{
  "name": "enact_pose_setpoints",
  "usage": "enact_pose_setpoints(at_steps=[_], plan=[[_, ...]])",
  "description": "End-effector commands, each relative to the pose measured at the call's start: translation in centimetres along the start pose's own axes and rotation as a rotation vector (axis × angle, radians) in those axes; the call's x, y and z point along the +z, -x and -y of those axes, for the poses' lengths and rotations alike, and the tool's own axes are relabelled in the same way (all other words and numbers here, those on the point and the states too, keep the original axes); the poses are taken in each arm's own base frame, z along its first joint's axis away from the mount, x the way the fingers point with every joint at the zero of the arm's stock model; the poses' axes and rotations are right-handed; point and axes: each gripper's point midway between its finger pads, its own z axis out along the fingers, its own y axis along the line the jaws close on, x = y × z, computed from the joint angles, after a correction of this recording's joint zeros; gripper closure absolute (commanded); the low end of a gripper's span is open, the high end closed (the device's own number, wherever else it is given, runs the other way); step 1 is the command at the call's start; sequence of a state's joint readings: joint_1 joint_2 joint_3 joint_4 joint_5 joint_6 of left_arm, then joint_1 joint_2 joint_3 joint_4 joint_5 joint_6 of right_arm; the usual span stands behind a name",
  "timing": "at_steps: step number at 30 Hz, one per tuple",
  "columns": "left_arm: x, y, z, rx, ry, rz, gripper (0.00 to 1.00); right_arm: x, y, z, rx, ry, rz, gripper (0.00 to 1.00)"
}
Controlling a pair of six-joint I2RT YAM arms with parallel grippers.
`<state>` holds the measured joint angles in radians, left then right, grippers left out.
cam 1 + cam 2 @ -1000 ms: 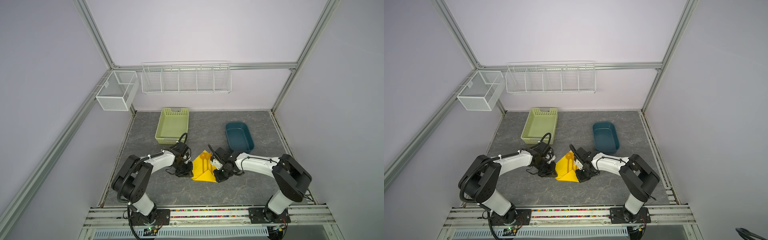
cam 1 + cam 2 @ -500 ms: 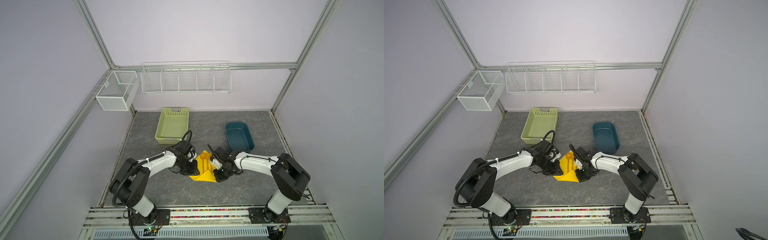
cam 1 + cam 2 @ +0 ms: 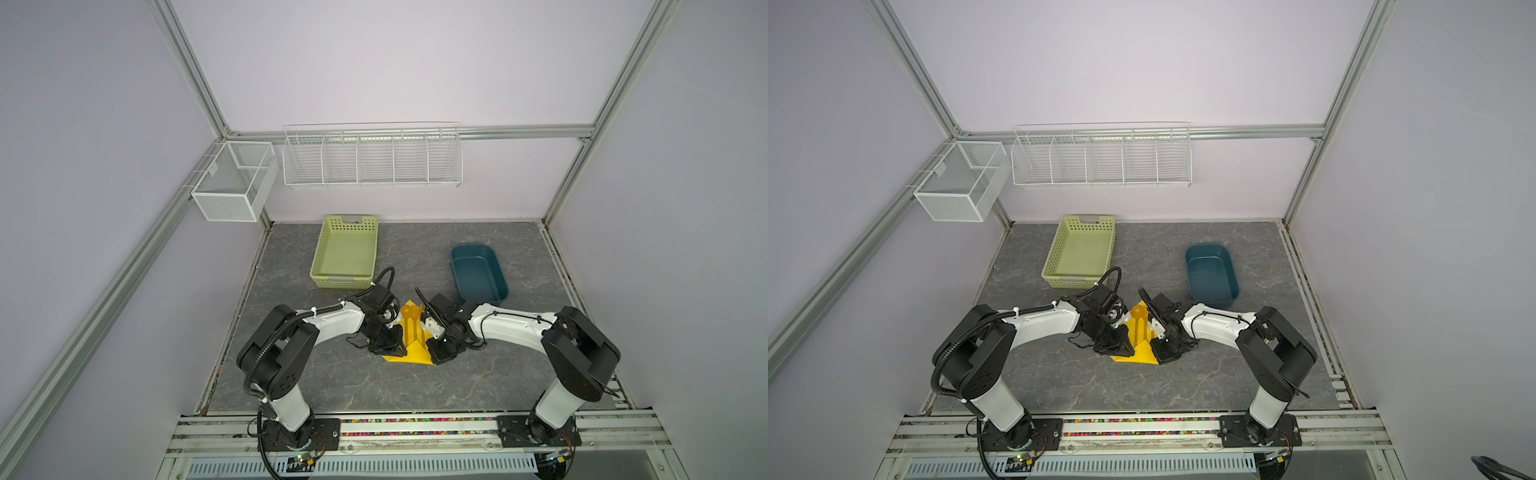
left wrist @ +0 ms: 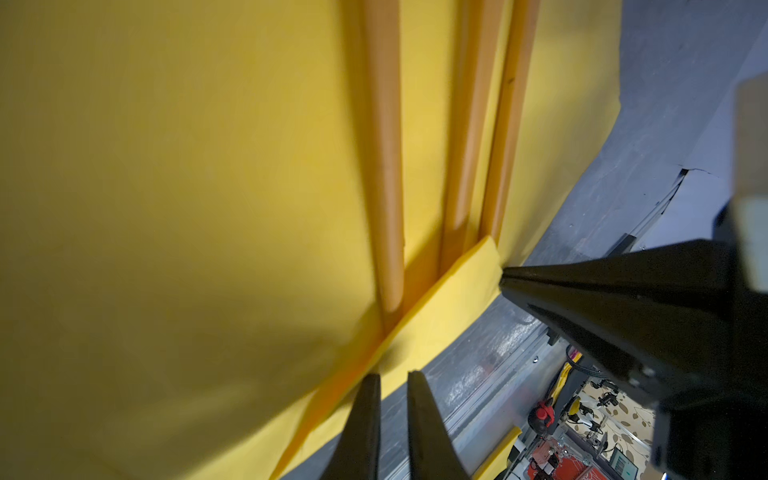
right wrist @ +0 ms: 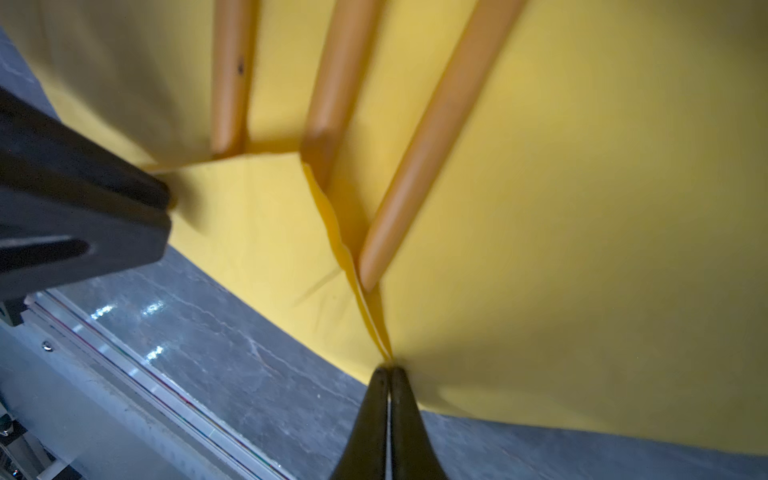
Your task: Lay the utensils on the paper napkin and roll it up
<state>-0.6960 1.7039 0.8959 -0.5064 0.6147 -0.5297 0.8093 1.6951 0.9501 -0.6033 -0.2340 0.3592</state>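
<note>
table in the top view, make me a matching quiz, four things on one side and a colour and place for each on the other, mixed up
Things:
1 napkin
2 utensils
3 basket
4 tub

Colour and place:
a dark blue, back right
b orange-brown, lying on the yellow sheet
c yellow, front middle
d light green, back left

Pairs: 1-c, 2-b, 3-d, 4-a

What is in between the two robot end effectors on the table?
The yellow paper napkin with the orange-brown utensils lying on it sits between the left end effector and the right end effector. Both top views show it.
</note>
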Motion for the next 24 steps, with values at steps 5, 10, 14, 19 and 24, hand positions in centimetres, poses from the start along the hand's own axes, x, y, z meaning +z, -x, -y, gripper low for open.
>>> enact_pose_setpoints(at_steps=[5,10,14,19,24], plan=[[0.2,-0.2,-1.1,-0.013,0.052,0.005,0.86,-1.2,0.1,0.0,0.043,-0.003,0.024,0.86],[0.3,-0.4,-1.6,-0.026,0.065,0.010,0.87,-1.9,0.7,-0.6,0.061,0.020,0.058,0.83],[0.5,-0.7,-2.1,-0.037,0.075,0.004,0.87,-2.3,1.1,-1.3,0.072,0.051,0.077,0.83],[0.6,-0.9,-2.5,-0.044,0.089,0.005,0.88,-2.0,1.3,-2.4,0.086,0.119,0.076,0.85],[0.5,-0.9,-2.6,-0.049,0.095,0.006,0.89,-0.7,0.9,-1.8,0.110,0.108,0.050,0.87]])
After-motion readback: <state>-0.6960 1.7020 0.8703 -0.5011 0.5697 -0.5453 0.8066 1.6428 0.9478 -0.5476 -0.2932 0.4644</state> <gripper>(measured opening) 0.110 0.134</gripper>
